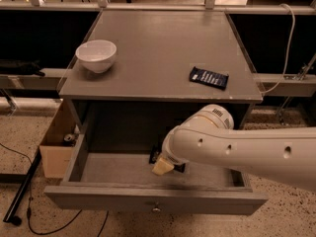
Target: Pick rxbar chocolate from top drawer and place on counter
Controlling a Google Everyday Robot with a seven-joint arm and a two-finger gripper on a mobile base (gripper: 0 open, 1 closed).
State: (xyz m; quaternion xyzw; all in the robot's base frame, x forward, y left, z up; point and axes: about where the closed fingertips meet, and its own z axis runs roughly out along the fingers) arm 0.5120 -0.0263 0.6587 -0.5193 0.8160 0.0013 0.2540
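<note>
The grey counter (158, 38) carries a white bowl (96, 55) at 9 o'clock near its left edge and a dark blue wrapped bar (209, 77) at 4 o'clock. The gripper (165, 163) sits below the 6 o'clock edge, inside the open top drawer (153, 201).

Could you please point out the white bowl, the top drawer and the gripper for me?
white bowl (96, 56): camera view, on its outer wall.
top drawer (98, 200): camera view, on its front panel.
gripper (162, 166): camera view, down inside the top drawer, on its pale lower end.
</note>
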